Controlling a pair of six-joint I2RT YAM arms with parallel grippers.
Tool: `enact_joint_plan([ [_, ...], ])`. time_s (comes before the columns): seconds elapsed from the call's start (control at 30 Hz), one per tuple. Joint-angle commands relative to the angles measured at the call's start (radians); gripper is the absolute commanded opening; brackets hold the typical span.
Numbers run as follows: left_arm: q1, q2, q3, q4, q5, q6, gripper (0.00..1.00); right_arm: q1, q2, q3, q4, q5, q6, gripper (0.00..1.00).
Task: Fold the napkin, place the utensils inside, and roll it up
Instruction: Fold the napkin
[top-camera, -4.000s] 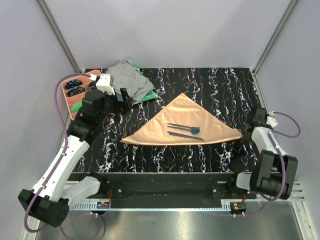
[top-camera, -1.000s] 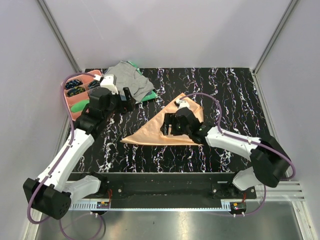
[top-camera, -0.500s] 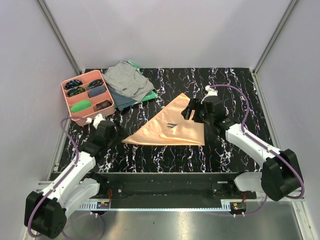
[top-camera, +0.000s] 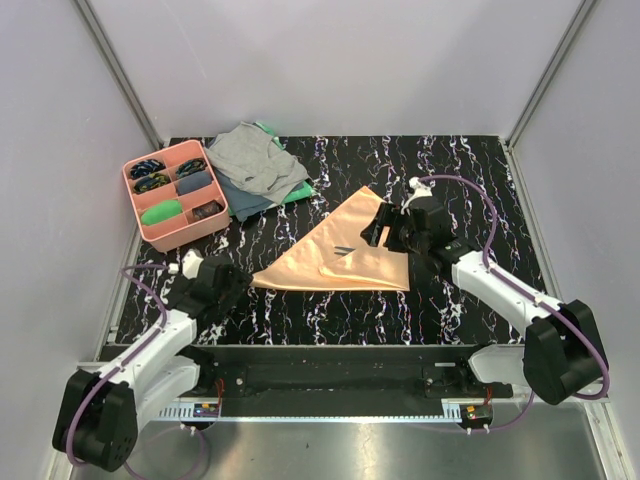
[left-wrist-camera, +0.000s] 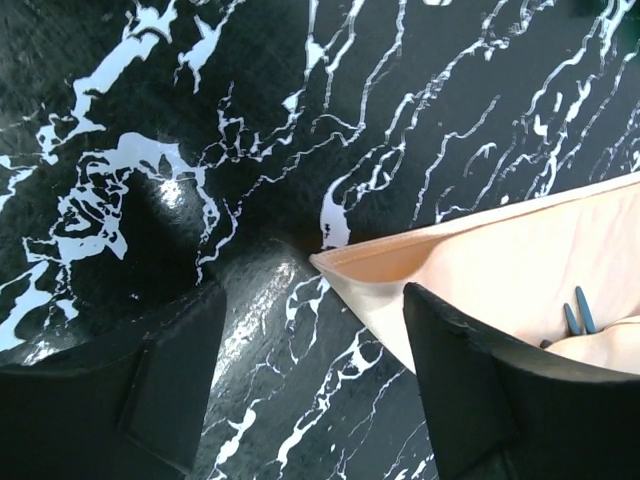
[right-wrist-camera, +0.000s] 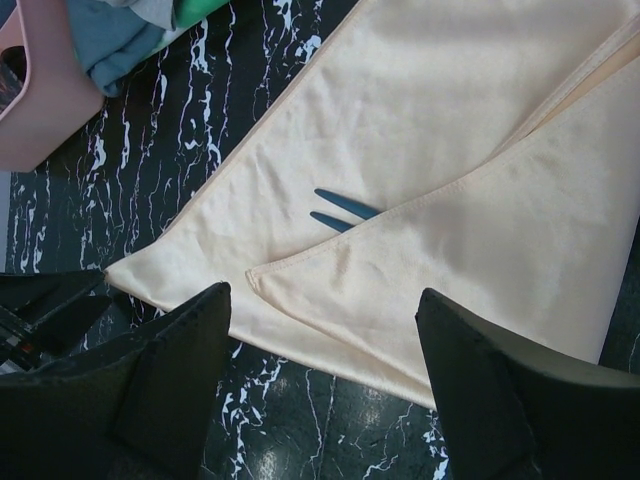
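Rolling looks about to start, by my read. Mid-table the napkin (top-camera: 320, 265) lies as a folded triangle, long edge toward the arms, right flap laid over the utensils (right-wrist-camera: 345, 212). Only two blue tips poke out from under the flap edge in the right wrist view. So: fold looks done, utensils inside, roll not yet begun.

Low at the napkin's left corner sits the left gripper (left-wrist-camera: 312, 300), fingers apart. The corner tip lies flat on the table (left-wrist-camera: 150, 120) right between them, not clamped. Above the right half of the napkin hovers the right gripper (right-wrist-camera: 322, 300), fingers apart too, nothing between them, clear of the cloth as far as I can tell.

Next move, likely: left pinches that corner point and carries it over toward the middle, or starts the roll from that end. That calls for catching both cloth layers in the pinch, since the corner shows top and bottom ply slightly parted. The satiny cloth probably slides on the table, so right may need to pin the flap so the utensils don't slip out. Risk: dragging the whole napkin instead of rolling it.
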Motion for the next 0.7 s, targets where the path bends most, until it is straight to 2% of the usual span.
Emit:
enact_joint_plan([
  [0.0, 0.018, 0.034, -0.024, 0.138, 0.032, -0.034, 0.69, -0.006, -0.034, -0.020, 0.008, -0.011, 0.009, 0.84],
  [0.67, 0.037, 0.090, -0.061, 0.203, 0.067, -0.031, 0.38, -0.006, -0.041, -0.057, 0.003, 0.007, 0.015, 0.84],
])
